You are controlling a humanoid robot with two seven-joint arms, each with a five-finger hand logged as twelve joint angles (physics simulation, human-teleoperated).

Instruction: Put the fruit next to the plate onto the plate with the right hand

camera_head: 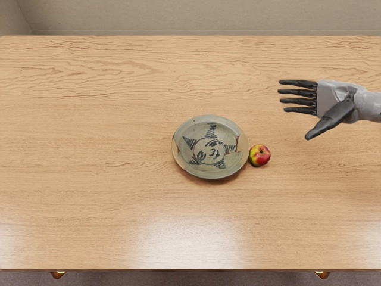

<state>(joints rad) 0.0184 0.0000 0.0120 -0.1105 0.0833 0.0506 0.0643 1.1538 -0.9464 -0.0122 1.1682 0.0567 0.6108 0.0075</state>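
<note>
Looking down on the tabletop (89,196), we find the right hand (328,102) off to the right, its fingers (297,92) stretched out straight and holding nothing — the reach, by our reading, is only at its start. The fruit, a small red and yellow apple (259,155), sits on the wood just beside the right rim of the patterned plate (181,156), lower left of the hand and clear of it. Next, we judge, the hand must come down to the apple and curl around it without knocking the plate — then lift it over the rim.
</note>
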